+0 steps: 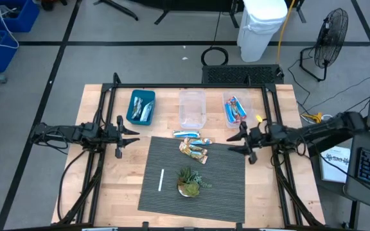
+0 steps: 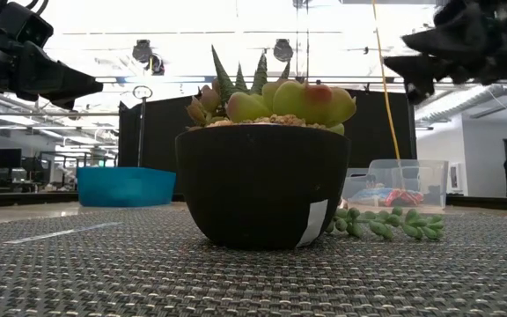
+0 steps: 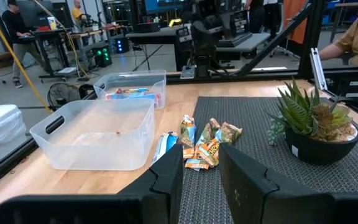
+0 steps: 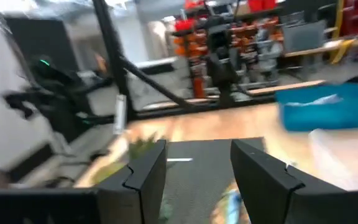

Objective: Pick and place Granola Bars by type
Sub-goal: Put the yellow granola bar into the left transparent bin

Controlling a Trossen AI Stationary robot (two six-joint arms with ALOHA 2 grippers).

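The unsorted bars [image 1: 193, 146] are gathered in a small loose pile at the far edge of the mat [image 1: 223, 186], near the table's middle and just in front of the clear bin [image 1: 193, 109]. The pile is flanked by both grippers. The right gripper [image 1: 235, 142] is held partly open, empty, above the mat's far right corner, and is judged the nearer of the two. The left gripper [image 1: 131, 137] is likewise partly open and empty, off the mat's left edge and a little farther from the pile.

From the right gripper the pile lies straight ahead along its pointing direction. The silvery-blue bar [image 1: 186, 134] is laid along the mat's far edge, so its long axis points toward each gripper; the tan ones lie askew. A wrist turn would probably be needed to close across a bar's short side (a judgement only).

Bars already sorted are seen in the blue bin [image 1: 140, 106] and the right-hand clear bin [image 1: 235, 109].
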